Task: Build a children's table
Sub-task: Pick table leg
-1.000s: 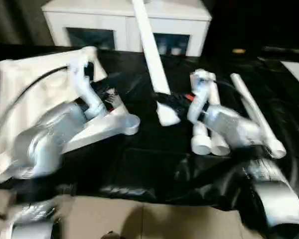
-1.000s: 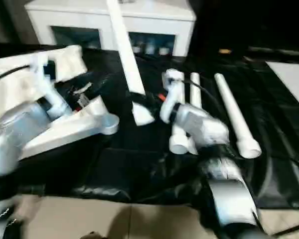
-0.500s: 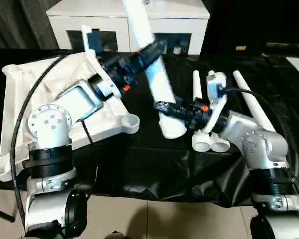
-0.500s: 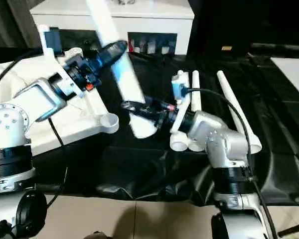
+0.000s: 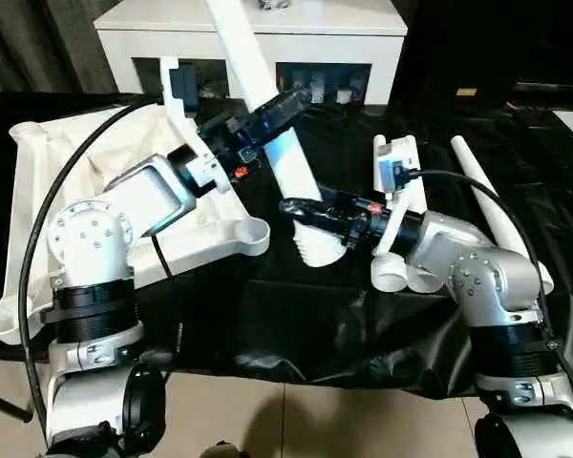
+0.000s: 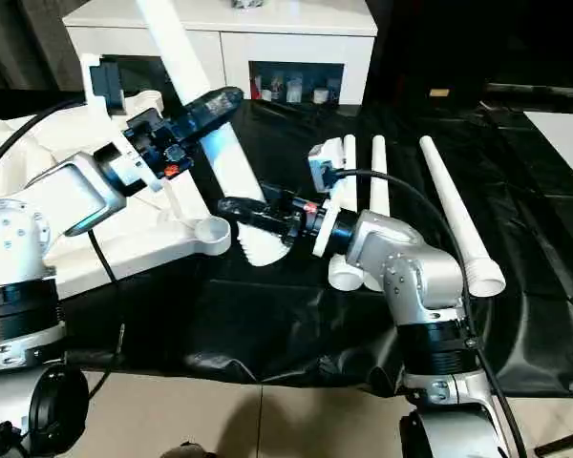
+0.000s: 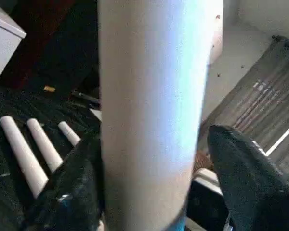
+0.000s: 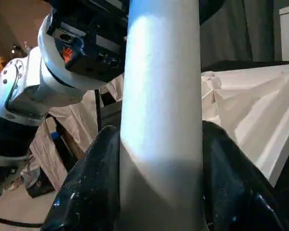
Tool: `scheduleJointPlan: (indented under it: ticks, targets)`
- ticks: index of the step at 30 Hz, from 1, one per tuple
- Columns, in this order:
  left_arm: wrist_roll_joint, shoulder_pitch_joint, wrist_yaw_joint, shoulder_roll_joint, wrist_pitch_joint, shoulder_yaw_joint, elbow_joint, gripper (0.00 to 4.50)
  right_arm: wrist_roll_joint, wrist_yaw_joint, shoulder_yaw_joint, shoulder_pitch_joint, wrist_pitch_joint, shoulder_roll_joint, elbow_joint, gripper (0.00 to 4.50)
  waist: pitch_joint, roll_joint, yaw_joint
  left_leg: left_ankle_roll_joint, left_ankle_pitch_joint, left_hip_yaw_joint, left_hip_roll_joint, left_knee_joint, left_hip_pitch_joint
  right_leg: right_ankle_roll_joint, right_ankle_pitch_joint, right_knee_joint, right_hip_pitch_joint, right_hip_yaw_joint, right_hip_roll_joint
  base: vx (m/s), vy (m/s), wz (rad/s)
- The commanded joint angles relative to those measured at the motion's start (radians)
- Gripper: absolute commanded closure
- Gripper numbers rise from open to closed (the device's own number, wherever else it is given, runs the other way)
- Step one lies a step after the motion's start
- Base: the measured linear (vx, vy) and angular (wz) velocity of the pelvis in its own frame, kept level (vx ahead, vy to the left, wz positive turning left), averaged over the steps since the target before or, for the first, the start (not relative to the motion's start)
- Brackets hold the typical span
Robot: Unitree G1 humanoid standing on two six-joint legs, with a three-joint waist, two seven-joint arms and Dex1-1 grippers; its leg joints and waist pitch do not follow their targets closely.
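Since the earlier frames, the held leg [image 5: 267, 124] has tipped further left at its top, and the left gripper [image 5: 267, 114] has come in around its middle.

Head views: the tabletop [image 5: 95, 172] lies underside up at the left on the black sheet [image 5: 296, 324]. Its near-right corner socket [image 5: 252, 230] is empty, just left of the leg's threaded end [image 5: 317, 248]. The right gripper [image 5: 310, 212] is clamped on the leg just above the thread. Three spare legs [image 6: 454, 224] lie at the right, and the white cabinet [image 5: 267, 38] stands at the far side.

Left wrist view: the black fingers [image 7: 245, 168] flank the leg; one touches it, the other stands slightly off, so the grasp is not fully made.

Right wrist view: both fingers [image 8: 91, 178] press the leg's sides.

Step in hand, by judgement: passing the first leg from the right gripper to the left, in the air. The next move calls for closing the left gripper on the leg, then opening the right one.
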Motion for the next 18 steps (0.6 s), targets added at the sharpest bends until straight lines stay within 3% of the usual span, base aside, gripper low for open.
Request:
scheduleJointPlan:
  ticks: [1,7,13,18]
  targets:
    - [-0.031,0.004,0.002,0.003,0.021,-0.012,-0.033,1.47,-0.018,-0.004,0.011,-0.004,-0.013,-0.002,-0.016,2.59,-0.076,0.000,-0.002,-0.005,-0.099,-0.013,0.034,-0.071,0.017,-0.225,-0.015,-0.072,0.055,0.040,-0.068,0.000,0.000,0.00]
    - [-0.022,0.007,0.002,0.016,0.014,-0.014,-0.030,1.96,-0.022,-0.009,0.027,-0.006,-0.021,-0.011,-0.018,2.59,-0.076,0.003,-0.002,-0.010,-0.097,-0.014,0.034,-0.071,0.016,-0.217,-0.013,-0.071,0.055,0.040,-0.068,0.000,0.000,0.00]
    - [0.067,0.014,-0.047,0.066,-0.023,-0.067,-0.033,2.55,-0.026,-0.015,0.033,-0.006,-0.028,-0.021,-0.021,2.60,-0.077,0.008,-0.004,-0.014,-0.095,-0.015,0.035,-0.071,0.018,-0.215,-0.002,-0.070,0.054,0.040,-0.067,0.000,0.000,0.00]
    - [0.085,0.018,-0.080,0.096,-0.022,-0.100,-0.039,2.65,-0.046,-0.033,0.048,-0.004,-0.028,-0.031,-0.023,2.61,-0.077,0.006,-0.007,-0.016,-0.096,-0.014,0.033,-0.071,0.018,-0.219,0.005,-0.070,0.055,0.039,-0.067,0.000,0.000,0.00]
